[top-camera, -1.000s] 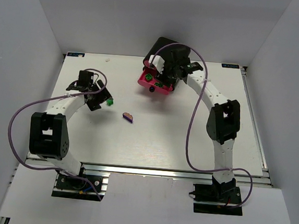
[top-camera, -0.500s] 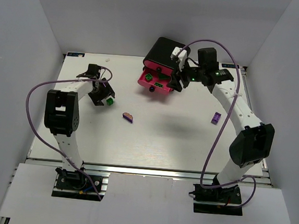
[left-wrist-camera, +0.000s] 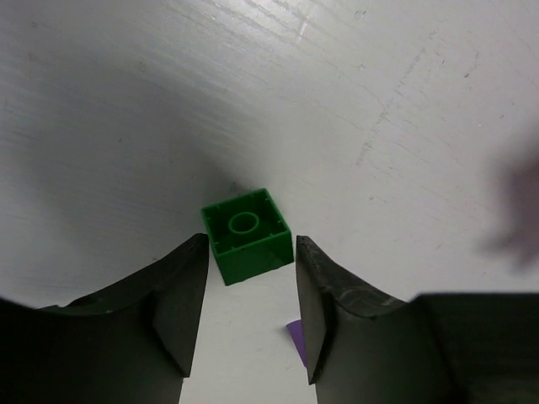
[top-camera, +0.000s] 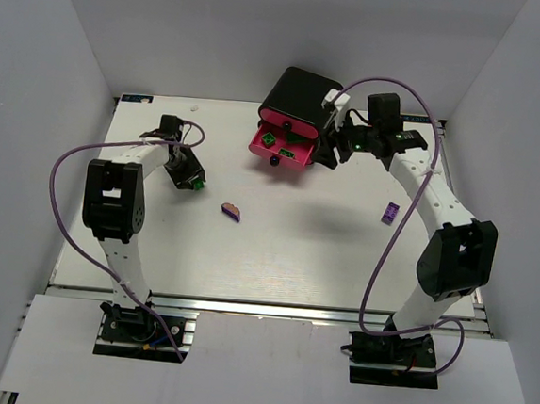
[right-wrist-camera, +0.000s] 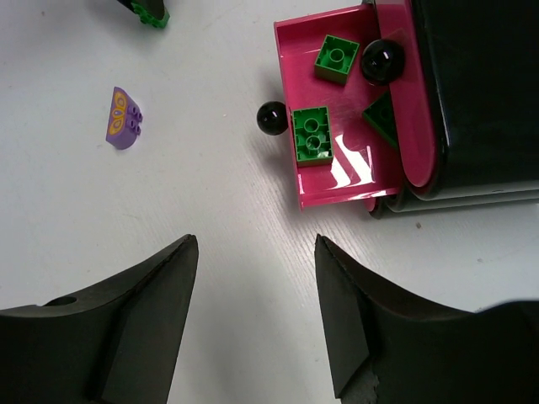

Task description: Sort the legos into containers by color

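Flanking a green lego (left-wrist-camera: 246,236), left pincer (left-wrist-camera: 251,249), pink drawer (right-wrist-camera: 354,190) open

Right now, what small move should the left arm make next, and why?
Probably close the left gripper on the green brick before lifting. The brick sits on the table with its near end between the fingertips, jaws close on either side; whether they pinch it is unclear. The open pink drawer holds green bricks, so that is likely its destination.
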### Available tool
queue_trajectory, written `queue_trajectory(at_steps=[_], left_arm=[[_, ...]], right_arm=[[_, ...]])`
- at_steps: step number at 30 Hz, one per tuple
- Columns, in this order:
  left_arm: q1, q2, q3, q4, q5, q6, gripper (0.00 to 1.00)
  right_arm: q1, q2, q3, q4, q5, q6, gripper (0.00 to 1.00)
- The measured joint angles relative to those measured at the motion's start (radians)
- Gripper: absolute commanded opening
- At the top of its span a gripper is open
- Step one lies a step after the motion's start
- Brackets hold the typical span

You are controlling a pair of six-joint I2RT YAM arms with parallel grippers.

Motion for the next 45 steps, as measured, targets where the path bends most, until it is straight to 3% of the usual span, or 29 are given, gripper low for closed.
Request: queue_trajectory(at_steps=[4,8,12,18,27,30,35,45], left_arm=[[0.0,0.011,0.015,-0.005,0.016,-0.001,0.44],[-0.001,0.013,0.02,-0.003,0.032,0.0,0.21],[-0.005,0.008,0.021,0.027,0.087,-0.001,0.1],[-0.034,-0.037,0.079,0.134,0.223,-0.047,0.08],[-0.169,0.014,0.361,0.305,0.395,-0.162,0.09],[-0.204,0.064,0.448,0.324,0.414,-0.182,0.09],[-0.253,0.186,0.563,0.315,0.418,-0.204,0.21],[-0.269,0.225,0.554,0.281,0.401,-0.216,0.22]], right_arm=[[-0.009,0.0,-0.003,0.007,-0.002,0.01,0.63],[-0.013,-0.001,-0.007,0.01,-0.004,0.014,0.62],[-0.024,-0.026,-0.036,0.024,-0.007,0.018,0.62],[-0.051,-0.098,-0.105,0.056,-0.01,0.038,0.62],[-0.073,-0.124,-0.17,0.083,-0.012,0.06,0.62],[-0.081,-0.124,-0.179,0.082,-0.012,0.068,0.62],[-0.096,-0.126,-0.186,0.086,-0.014,0.079,0.63],[-0.115,-0.138,-0.198,0.098,-0.023,0.089,0.63]])
